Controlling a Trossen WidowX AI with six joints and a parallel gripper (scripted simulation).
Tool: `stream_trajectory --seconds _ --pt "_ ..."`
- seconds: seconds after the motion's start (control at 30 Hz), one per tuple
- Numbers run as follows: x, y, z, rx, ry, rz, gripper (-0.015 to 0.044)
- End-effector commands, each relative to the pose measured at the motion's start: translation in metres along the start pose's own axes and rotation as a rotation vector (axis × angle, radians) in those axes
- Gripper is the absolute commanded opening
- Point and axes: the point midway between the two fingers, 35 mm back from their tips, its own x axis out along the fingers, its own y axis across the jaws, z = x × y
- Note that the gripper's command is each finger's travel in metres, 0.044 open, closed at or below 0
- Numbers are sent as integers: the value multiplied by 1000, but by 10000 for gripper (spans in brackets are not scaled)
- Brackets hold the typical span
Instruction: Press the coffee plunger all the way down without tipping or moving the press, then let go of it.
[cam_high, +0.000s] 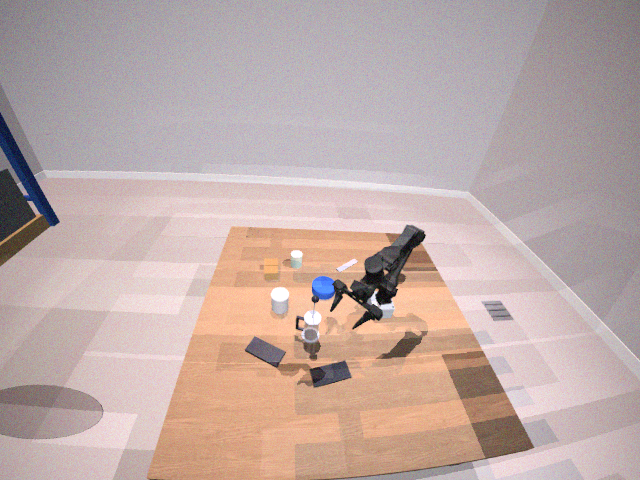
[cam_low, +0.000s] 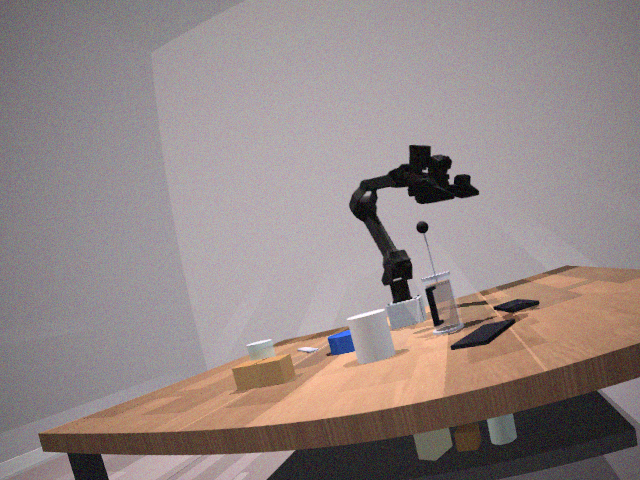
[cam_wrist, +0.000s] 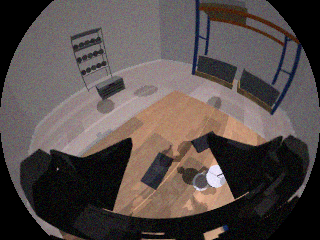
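Coffee press (cam_low: 442, 303) upright, plunger knob (cam_low: 422, 226) raised, below wide-open empty claw (cam_high: 351, 304), apart.

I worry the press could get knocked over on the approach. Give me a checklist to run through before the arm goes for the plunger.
1. Gripper open and holding nothing: ok.
2. Plunger knob fully raised, rod upright: ok.
3. Coffee press standing upright on the table: ok.
4. Gripper above knob height: ok in the exterior view.
5. Fingers centred over the knob: not ok, they sit off to one side in the top view.
6. Dark flat pads touching the press base: cannot tell.
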Motion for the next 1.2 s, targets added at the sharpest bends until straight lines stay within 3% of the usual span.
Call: stream_trajectory --seconds 0.0,0.23,0.57,1.17 --pt "-24 -51 4 60 -1 -121 440" --pt "-68 -121 -6 177 13 -324 440" --pt "-37 -121 -58 177 13 -325 440" --pt "-21 -128 -56 178 12 -326 440"
